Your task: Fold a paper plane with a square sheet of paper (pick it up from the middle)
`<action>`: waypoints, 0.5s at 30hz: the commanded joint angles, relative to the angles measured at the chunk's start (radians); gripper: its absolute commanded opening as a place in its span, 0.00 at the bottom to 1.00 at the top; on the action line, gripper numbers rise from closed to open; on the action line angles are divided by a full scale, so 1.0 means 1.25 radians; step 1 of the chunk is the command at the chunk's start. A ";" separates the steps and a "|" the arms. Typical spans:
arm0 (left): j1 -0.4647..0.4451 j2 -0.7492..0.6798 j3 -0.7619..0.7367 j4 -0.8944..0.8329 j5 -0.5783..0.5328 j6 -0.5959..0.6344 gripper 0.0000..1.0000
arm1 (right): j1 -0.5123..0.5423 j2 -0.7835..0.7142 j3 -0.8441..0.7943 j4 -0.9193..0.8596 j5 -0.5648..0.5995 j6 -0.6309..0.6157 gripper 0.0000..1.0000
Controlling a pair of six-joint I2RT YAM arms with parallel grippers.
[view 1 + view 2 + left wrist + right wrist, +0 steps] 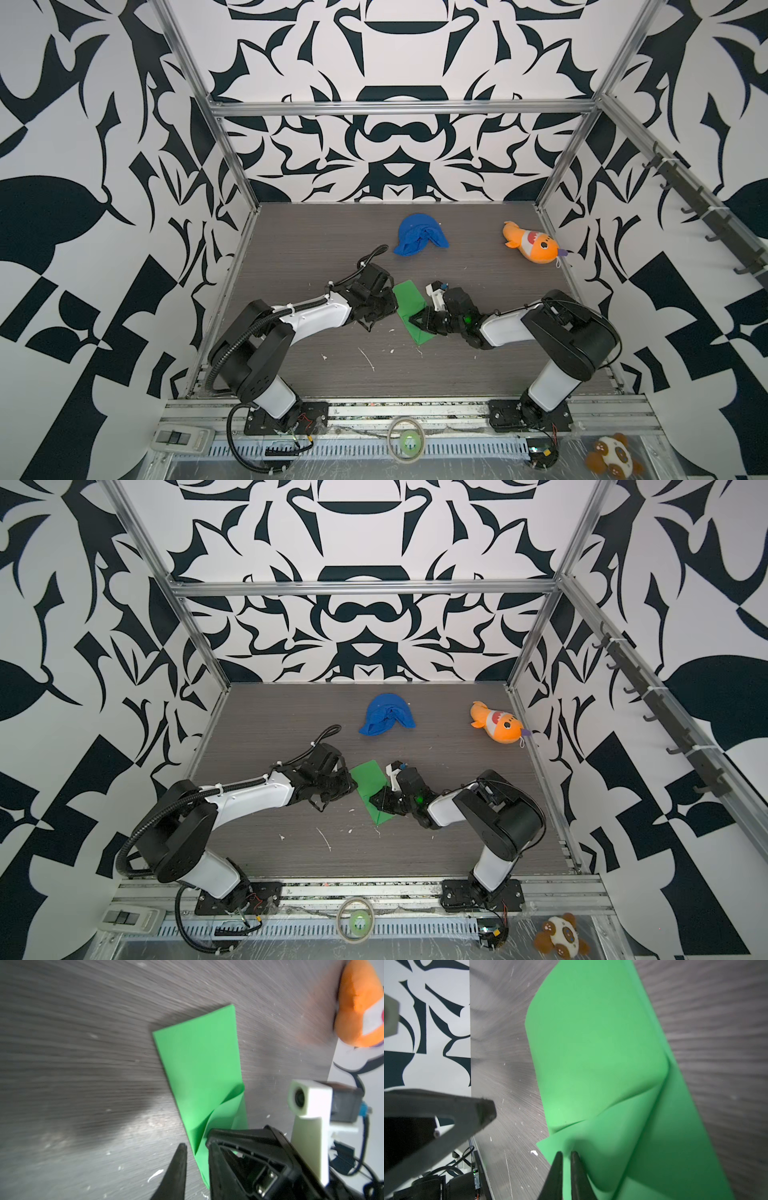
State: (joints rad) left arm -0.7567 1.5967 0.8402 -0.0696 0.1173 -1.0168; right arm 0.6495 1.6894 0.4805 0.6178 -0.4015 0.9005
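The square sheet of paper [409, 297] [368, 775] is bright green and lies mid-table as a long folded strip. One flap of it is raised and curled [623, 1118]. My right gripper [415, 322] [376, 802] [566, 1153] is shut on that flap near its corner, with only a thin slit between its jaws. My left gripper [392, 309] [353, 785] [196, 1144] stands at the strip's left edge, jaws narrowly open. The paper [199, 1059] edge and a sliver of table show between them. The paper plane is out of view.
A blue cloth lump [419, 235] lies at the back centre. An orange plush fish [532, 245] [359, 1001] lies at the back right by the wall. White scraps [368, 359] dot the table in front. Patterned walls and metal posts close three sides.
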 commanded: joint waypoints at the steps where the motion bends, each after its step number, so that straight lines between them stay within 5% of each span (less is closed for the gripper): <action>1: -0.020 0.041 -0.002 0.049 0.031 0.003 0.16 | -0.003 0.021 0.000 -0.122 0.037 -0.016 0.09; 15: -0.044 0.138 0.054 0.003 0.020 0.022 0.09 | -0.003 0.016 0.012 -0.169 0.047 -0.022 0.05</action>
State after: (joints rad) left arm -0.8093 1.7489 0.8810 -0.0372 0.1547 -1.0004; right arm 0.6495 1.6894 0.5060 0.5587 -0.4015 0.8909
